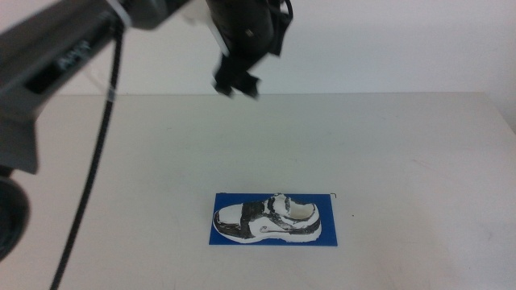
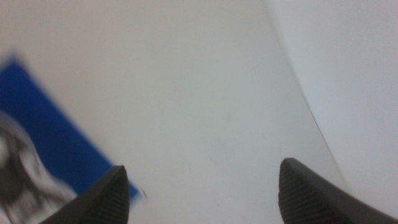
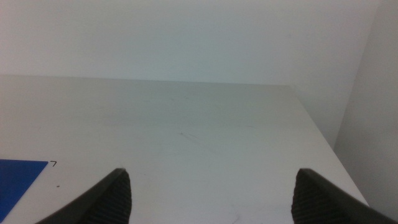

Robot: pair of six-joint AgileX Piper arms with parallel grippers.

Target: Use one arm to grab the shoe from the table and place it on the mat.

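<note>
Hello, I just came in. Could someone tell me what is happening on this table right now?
The shoe lies on the blue mat near the front of the table. Nothing is holding it. The left gripper hangs high above the table's far side, jaws open and empty, away from the shoe. The right gripper waits outside the middle view, also open and empty. The placing looks done.
</note>
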